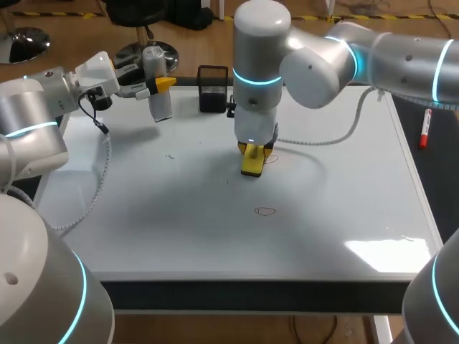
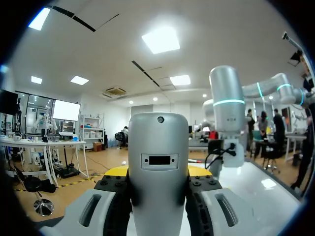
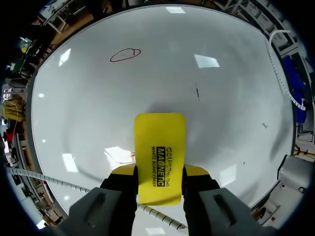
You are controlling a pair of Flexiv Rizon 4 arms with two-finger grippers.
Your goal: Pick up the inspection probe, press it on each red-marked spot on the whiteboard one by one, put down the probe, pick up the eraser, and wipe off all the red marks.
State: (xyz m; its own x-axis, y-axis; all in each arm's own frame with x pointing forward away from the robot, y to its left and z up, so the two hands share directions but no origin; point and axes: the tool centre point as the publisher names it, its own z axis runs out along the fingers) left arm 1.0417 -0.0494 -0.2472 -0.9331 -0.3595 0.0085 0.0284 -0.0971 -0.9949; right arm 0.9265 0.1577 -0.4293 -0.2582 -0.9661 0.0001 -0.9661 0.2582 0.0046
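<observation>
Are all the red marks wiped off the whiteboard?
No, a red loop is on the whiteboard, ahead of the eraser held in the right hand.

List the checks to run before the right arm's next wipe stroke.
1. Eraser held from both sides by right gripper: ok.
2. Eraser at the far red mark on the whiteboard: ok.
3. Eraser pressing firmly on the whiteboard: cannot tell.
4. Near red mark wiped: not ok, it is whole.
5. Probe put down: not ok, left gripper is shut on it.
6. Left gripper apart from the eraser: ok, it is at the far left corner.
</observation>
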